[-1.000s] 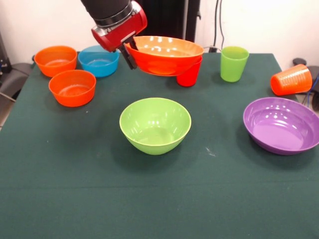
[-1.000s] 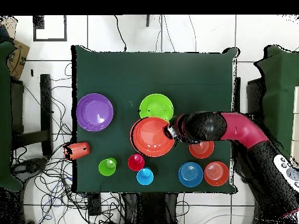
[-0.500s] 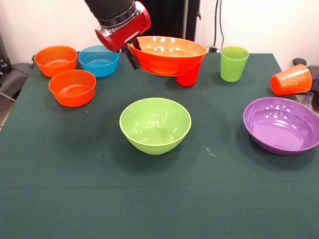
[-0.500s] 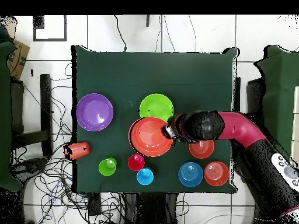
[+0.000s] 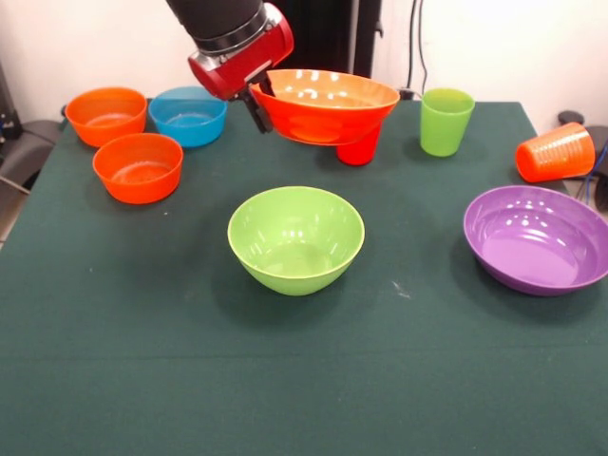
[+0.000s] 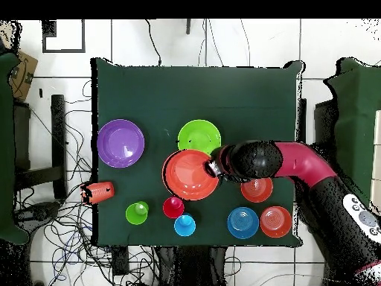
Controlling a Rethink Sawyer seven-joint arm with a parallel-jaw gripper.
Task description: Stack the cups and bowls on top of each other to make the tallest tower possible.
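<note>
Front view: the gripper (image 5: pixel 258 95) is clamped on the rim of the orange-red bowl (image 5: pixel 325 105), held aloft and slightly tilted, above and behind the lime green bowl (image 5: pixel 295 239). The red cup (image 5: pixel 359 147) stands partly hidden behind the held bowl. Bare table (image 5: pixel 190 361) surrounds the lime green bowl.

Overhead view: the orange-red bowl (image 6: pixel 190 174) overlaps the lime green bowl's (image 6: pixel 199 135) edge. The purple bowl (image 6: pixel 120 143) lies well apart; the small orange bowl (image 6: pixel 257 191) sits beneath the arm.
</note>
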